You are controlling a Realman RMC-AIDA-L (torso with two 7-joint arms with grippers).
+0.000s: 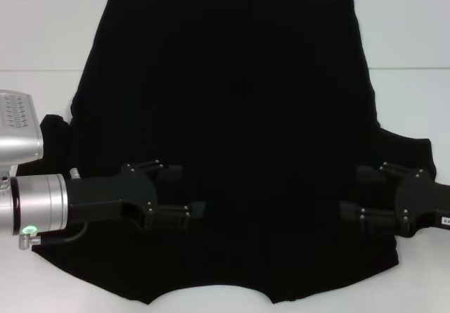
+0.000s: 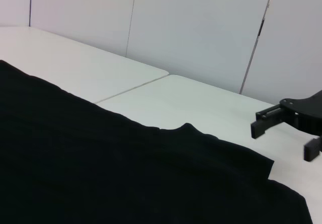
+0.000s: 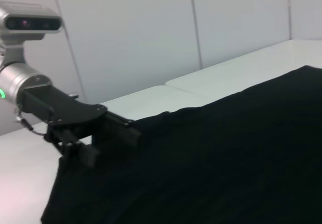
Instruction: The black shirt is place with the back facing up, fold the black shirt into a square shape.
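The black shirt (image 1: 225, 116) lies flat across the white worktop (image 1: 42, 39), collar at the near edge. The 2 end effectors, left (image 1: 176, 190) and right (image 1: 362, 193), hover released over its near shoulders, likely poised to pinch both for a fold

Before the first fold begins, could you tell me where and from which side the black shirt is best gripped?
Probably at its sleeve edges. The black shirt lies flat, so only the borders offer a lip. The left gripper and right gripper, both open over the cloth, would best approach each sleeve from its outer side, low along the white table.
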